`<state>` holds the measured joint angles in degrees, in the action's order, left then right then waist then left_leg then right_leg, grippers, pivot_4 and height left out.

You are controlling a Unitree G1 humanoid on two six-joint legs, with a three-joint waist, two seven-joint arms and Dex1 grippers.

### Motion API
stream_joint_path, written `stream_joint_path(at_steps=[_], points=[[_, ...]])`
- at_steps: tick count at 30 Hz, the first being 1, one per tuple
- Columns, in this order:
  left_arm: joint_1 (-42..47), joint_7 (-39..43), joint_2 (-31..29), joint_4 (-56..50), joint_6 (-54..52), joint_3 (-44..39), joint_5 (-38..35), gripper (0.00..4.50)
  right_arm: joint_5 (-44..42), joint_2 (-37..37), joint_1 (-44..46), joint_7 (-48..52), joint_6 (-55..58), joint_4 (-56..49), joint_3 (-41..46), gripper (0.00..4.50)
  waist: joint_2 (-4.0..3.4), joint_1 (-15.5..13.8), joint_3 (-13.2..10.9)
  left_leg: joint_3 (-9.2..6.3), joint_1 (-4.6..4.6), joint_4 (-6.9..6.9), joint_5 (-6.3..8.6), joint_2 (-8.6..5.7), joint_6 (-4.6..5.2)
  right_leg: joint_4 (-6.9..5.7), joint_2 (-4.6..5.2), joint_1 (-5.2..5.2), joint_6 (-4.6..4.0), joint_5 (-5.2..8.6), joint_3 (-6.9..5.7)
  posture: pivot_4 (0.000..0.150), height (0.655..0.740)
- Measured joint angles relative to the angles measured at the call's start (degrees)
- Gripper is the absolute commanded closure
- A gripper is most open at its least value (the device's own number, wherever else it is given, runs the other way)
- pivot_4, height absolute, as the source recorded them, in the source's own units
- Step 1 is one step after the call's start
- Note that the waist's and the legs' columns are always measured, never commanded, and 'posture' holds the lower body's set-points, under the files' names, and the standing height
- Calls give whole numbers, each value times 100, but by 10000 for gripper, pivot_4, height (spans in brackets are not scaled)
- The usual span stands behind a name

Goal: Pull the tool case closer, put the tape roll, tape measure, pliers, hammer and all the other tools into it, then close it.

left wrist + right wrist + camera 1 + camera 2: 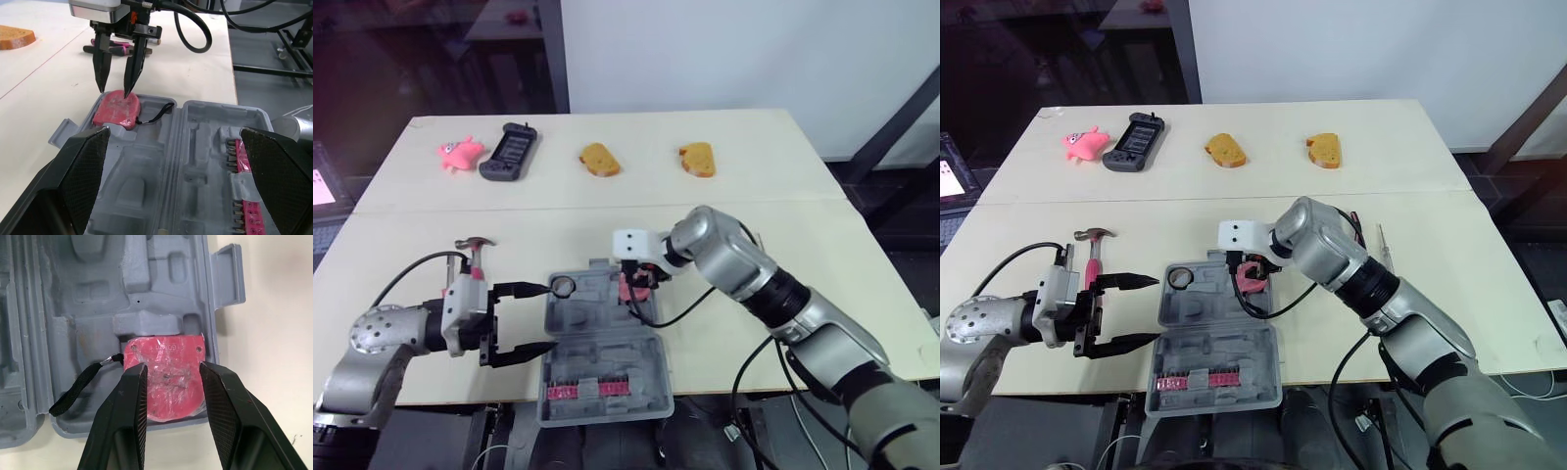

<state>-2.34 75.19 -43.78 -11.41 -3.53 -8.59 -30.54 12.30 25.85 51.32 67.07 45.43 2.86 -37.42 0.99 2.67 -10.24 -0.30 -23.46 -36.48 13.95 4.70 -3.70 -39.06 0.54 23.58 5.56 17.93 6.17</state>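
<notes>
Right pincer (168, 372): partly closed, at the flat red tape measure (164, 355).
Tape measure: laid in the grey plastic tool case (73, 308).
Left pincer (1157, 309): open, farther off.

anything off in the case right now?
The tape measure seems to sit proud and tilted in its corner recess of the tool case, not flush. Its black strap trails across the moulding. Either might foul the lid.
</notes>
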Motion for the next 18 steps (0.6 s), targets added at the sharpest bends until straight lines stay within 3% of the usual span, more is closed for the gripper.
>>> stream_joint_path(at_steps=[10,18], points=[[22,-39,1,-2,-3,61,3,0,-1008,71,-1834,-844,-792,-1033,1840,27193,3,-12,0,-3,0,1,0,-2,0,2,0,-7,4,2,1,1500,7400],[35,-37,1,3,-2,91,3,0,-1325,23,-2221,-1183,-1332,-871,2089,27193,3,46,-1,-3,3,4,0,-2,0,3,-1,-7,4,3,2,1500,7400]])
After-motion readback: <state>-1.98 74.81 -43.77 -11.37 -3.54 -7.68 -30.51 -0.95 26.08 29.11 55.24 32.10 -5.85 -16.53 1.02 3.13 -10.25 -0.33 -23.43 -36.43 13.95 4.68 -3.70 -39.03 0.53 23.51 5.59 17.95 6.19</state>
